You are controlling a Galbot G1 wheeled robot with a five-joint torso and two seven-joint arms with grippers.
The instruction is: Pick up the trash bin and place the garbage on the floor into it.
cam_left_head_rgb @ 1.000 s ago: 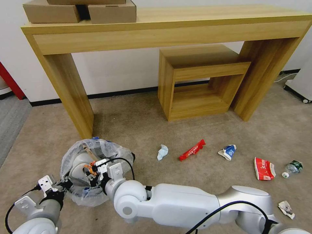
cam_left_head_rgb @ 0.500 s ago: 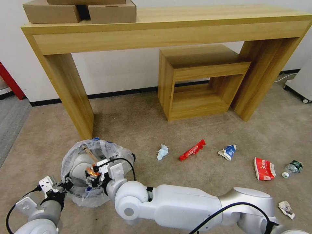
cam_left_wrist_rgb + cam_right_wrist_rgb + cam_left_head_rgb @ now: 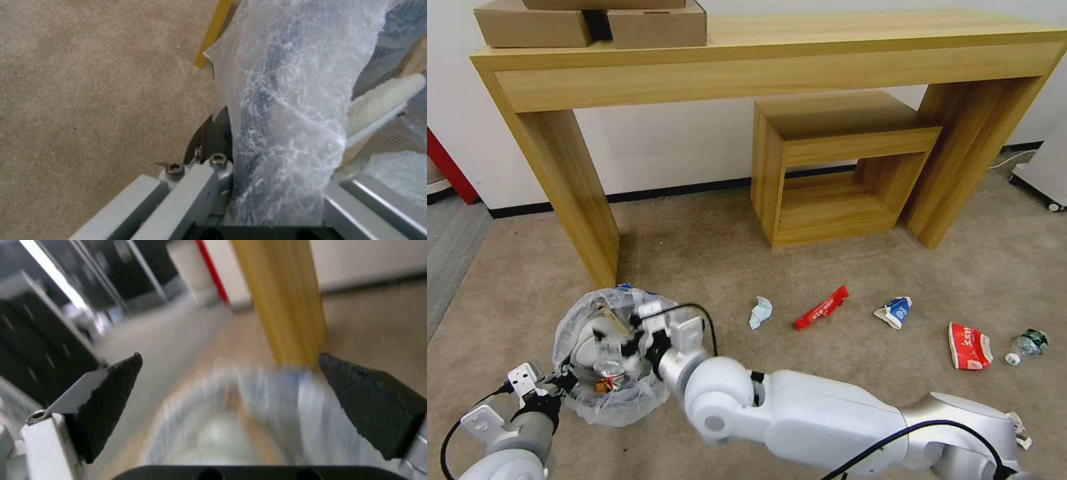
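Note:
The trash bin [image 3: 580,400], blue with a crumpled clear liner, stands on the tan floor [image 3: 707,267] at lower left. My left gripper [image 3: 562,383] is shut on the bin's near rim; the left wrist view shows the liner [image 3: 285,126] pinched at that gripper [image 3: 231,166]. My right gripper [image 3: 627,341] hangs open over the bin's mouth, its fingers [image 3: 111,396] wide apart with nothing between them. An orange-silver wrapper [image 3: 606,376], a white slipper [image 3: 592,331] and a wooden stick [image 3: 610,313] lie inside. On the carpet lie a tissue [image 3: 760,311], a red wrapper [image 3: 822,308], a blue-white carton [image 3: 894,311], a red pack [image 3: 968,347] and a bottle [image 3: 1030,342].
The wooden table's leg [image 3: 577,200] rises just behind the bin. A wooden cube stool [image 3: 834,167] sits under the table. Cardboard boxes [image 3: 594,23] rest on top. Grey carpet [image 3: 454,247] borders the left, and a white unit [image 3: 1047,167] stands at far right.
My right gripper has opened and let go of the orange wrapper, which now lies in the bin. That gripper has moved farther over the bin toward the table leg.

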